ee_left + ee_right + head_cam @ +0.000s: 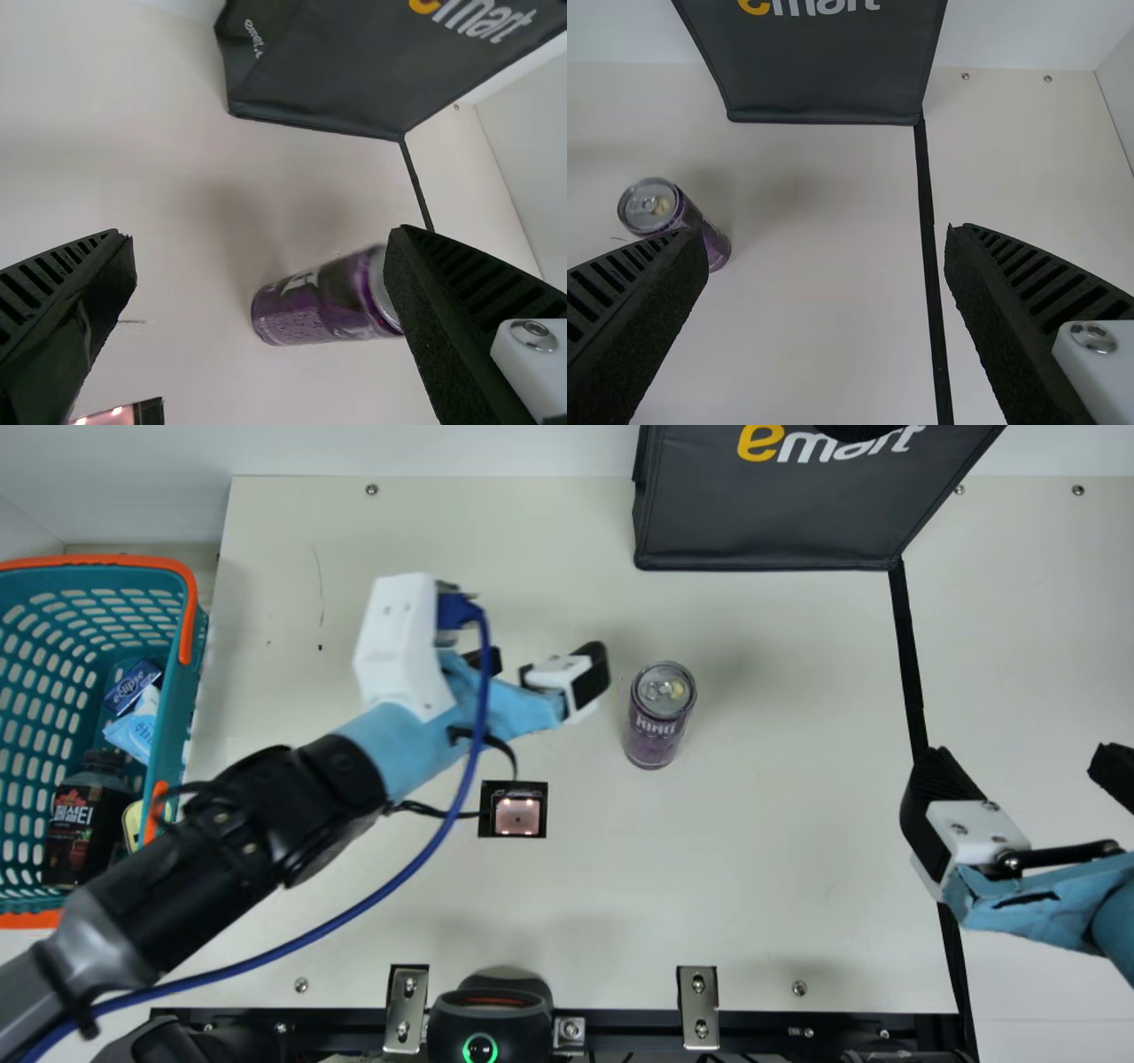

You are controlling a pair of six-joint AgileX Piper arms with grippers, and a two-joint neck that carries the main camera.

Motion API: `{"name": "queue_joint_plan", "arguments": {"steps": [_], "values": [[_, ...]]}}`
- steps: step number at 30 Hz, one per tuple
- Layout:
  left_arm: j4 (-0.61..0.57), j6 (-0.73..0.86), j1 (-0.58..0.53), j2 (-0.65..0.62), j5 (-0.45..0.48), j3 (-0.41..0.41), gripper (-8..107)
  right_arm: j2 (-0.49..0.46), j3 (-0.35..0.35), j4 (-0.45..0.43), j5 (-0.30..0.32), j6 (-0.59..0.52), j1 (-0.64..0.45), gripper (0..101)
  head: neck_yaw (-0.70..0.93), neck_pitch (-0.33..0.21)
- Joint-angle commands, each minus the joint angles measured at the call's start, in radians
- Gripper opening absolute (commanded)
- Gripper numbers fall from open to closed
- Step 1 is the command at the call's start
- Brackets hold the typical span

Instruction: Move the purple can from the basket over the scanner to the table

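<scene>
The purple can [654,731] stands upright on the cream table [780,850], right of my left gripper [538,666] in the main view. That gripper is open and apart from the can. In the left wrist view, the can [314,304] shows partly behind one finger of the open left gripper [260,243]. Over the table's right side, my right gripper [1023,766] is open; the right wrist view shows the can [713,241] beyond one finger of this gripper [826,237]. A square scanner [516,816] with a lit window lies below-left of the can. The teal basket [177,717] is at far left.
The basket holds a dark bottle [87,815] and small packs [135,686]. A dark bag [771,514] stands at the back. At the front edge are a black device [490,1001] with a green ring and metal brackets [697,1005]. A blue cable runs along my left arm.
</scene>
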Motion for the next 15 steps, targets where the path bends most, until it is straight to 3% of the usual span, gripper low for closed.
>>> {"name": "queue_joint_plan", "arguments": {"steps": [1,7,15], "values": [[-0.083,0.056,0.034,-0.066,0.01,0.042,90,0.0,0.0,0.0,0.0,0.0,0.0,95,0.002,-0.029],[-0.161,0.202,0.148,-0.203,0.129,0.084,90,0.0,0.0,0.0,0.0,0.0,0.0,95,0.002,-0.029],[-0.114,0.367,0.29,-0.344,0.421,0.016,90,0.0,0.0,0.0,0.0,0.0,0.0,95,0.002,-0.029]]}}
